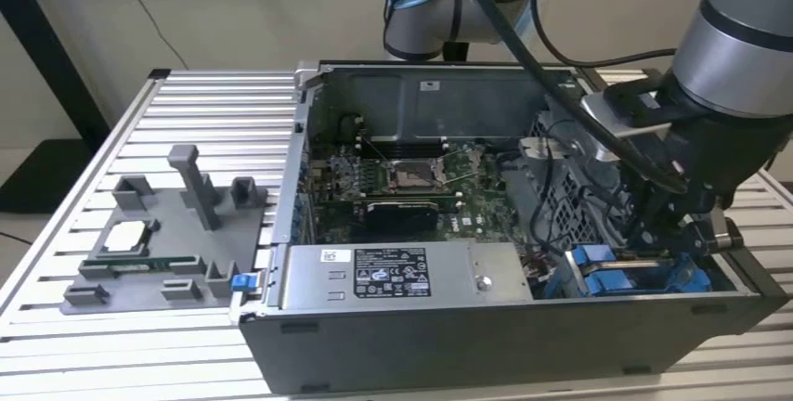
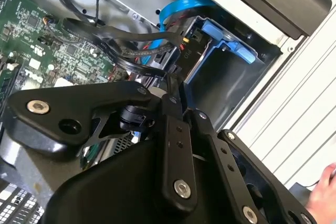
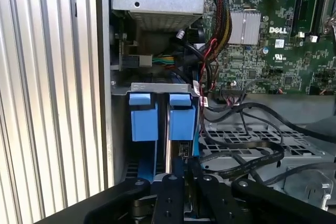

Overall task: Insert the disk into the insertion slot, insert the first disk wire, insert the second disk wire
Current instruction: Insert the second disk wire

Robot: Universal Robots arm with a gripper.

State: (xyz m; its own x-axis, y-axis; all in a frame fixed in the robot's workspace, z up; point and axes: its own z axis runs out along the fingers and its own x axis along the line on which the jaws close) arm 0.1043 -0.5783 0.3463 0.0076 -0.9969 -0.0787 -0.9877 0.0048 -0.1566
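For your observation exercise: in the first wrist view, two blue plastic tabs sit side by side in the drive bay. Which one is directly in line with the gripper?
The blue tab beside the black cables; the gripper sits in line with it. The other tab lies nearer the case wall.

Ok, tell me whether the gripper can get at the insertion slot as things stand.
Probably yes: the gripper sits right at the insertion slot in the case's open corner, though black cables crowd close beside it.
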